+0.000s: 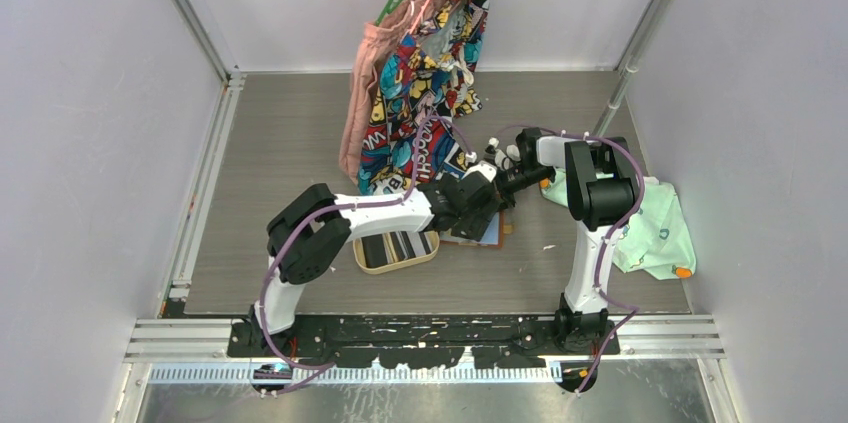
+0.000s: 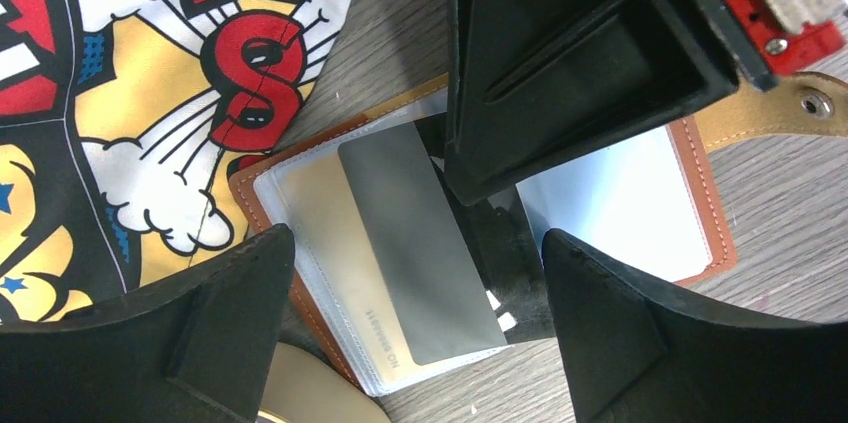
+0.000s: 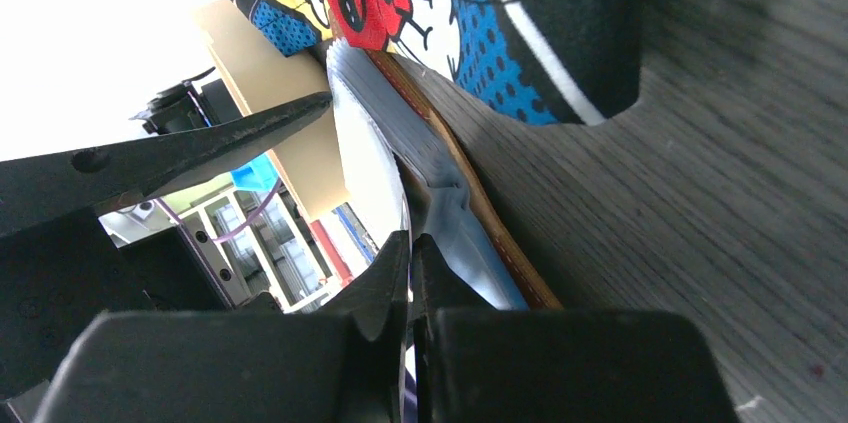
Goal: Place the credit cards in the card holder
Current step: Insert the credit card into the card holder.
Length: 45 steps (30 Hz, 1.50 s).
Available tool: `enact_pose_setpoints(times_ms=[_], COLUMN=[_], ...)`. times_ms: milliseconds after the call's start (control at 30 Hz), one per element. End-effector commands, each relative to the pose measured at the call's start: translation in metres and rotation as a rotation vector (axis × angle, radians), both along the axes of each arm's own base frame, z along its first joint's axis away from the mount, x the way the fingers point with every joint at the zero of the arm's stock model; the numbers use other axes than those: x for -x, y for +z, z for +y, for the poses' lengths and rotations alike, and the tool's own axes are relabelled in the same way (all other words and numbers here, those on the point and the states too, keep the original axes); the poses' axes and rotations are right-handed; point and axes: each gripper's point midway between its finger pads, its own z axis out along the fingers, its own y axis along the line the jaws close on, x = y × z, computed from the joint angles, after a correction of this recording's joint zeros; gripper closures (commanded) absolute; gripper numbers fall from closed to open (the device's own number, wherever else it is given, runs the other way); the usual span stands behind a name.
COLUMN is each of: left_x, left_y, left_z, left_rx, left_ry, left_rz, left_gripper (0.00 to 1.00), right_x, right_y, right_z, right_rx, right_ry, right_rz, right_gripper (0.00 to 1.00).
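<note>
My left gripper (image 2: 418, 238) hangs wide open and empty over the card holder (image 2: 610, 198). The holder lies unfolded on the table, just beside the hem of the comic-print cloth (image 2: 150, 93). Its long axis runs away from that cloth, across the gap between my fingers. My right gripper (image 3: 410, 248) is pressed shut at the fold; whether it pinches a sleeve I cannot tell. A grey card (image 2: 400, 213) sits in the clear sleeve nearest the cloth, framed by stitched tan leather.

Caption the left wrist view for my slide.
Open left fingers hang over the unfolded card holder, a grey card in its left half, right fingers pinching its middle.
</note>
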Motion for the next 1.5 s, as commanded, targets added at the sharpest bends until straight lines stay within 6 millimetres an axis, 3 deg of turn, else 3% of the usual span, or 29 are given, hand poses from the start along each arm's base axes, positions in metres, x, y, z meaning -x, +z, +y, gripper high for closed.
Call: enact_pose_setpoints(times_ms=[0,400,767,900,1167,1300,1467], left_x=[-0.007,-0.002,-0.003,-0.002,0.001,0.007,0.018], left_y=[0.002,-0.001,0.008,0.032,0.101,0.136,0.179], left_z=[0.007,0.011,0.014,0.002,-0.013,-0.004,0.034], left_rx=[-0.013,0.014,0.057,0.139,0.340,0.422,0.477], left_ry=[0.047,0.052,0.057,0.015,-0.085,-0.149,-0.196], left_rz=[-0.010,0.044,0.052,0.033,-0.072,-0.175,-0.365], left_gripper=[0.10,0.31,0.39,0.38,0.32,0.32,0.30], right_x=[-0.005,-0.011,-0.018,-0.019,-0.015,-0.004,0.022], right_y=[-0.006,0.013,0.043,0.058,0.090,0.108,0.132], right_z=[-0.001,-0.003,-0.015,-0.021,-0.030,-0.027,-0.019], right_rx=[0.058,0.050,0.063,0.090,0.121,0.071,-0.046], right_ry=[0.020,0.042,0.057,0.089,0.141,0.197,0.341], right_rz=[-0.042,-0.124,-0.252,-0.353,-0.557,-0.666,-0.932], right_gripper=[0.93,0.67,0.60,0.62,0.71,0.77,0.78])
